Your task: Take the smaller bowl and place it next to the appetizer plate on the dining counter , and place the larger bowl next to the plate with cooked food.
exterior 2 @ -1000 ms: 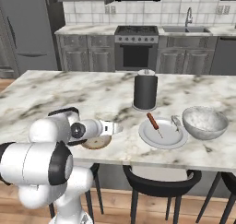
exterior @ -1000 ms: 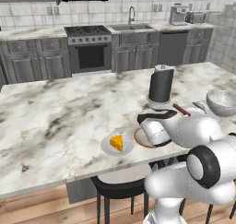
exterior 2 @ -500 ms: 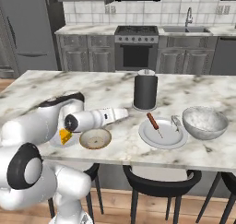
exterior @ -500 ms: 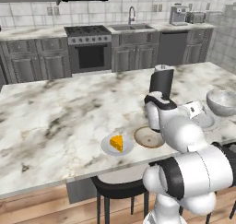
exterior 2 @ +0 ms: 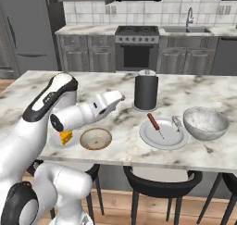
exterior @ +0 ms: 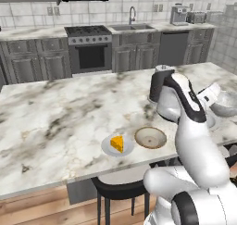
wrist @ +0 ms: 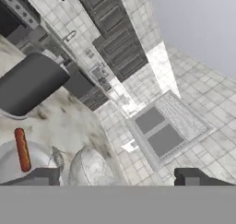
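**Small bowl set down; large bowl yet to be moved**

We see the gripper point(exterior 2: 121, 97) raised above the worktop point(exterior 2: 115, 147), pointing toward the dark canister point(exterior 2: 146, 90). In the hand view its two tips stand wide apart with nothing between them, so we judge it open and empty. Below and behind it, the small bowl point(exterior 2: 96, 138) rests upright just beside the appetizer plate point(exterior: 117, 145) with its orange wedge; this half of the task looks done. Farther along lies the plate with the sausage point(exterior 2: 164, 132), and the large bowl point(exterior 2: 206, 122) sits on its far side, close to or touching its rim. We judge that what remains is to grasp the large bowl, or merely confirm its place beside that plate.
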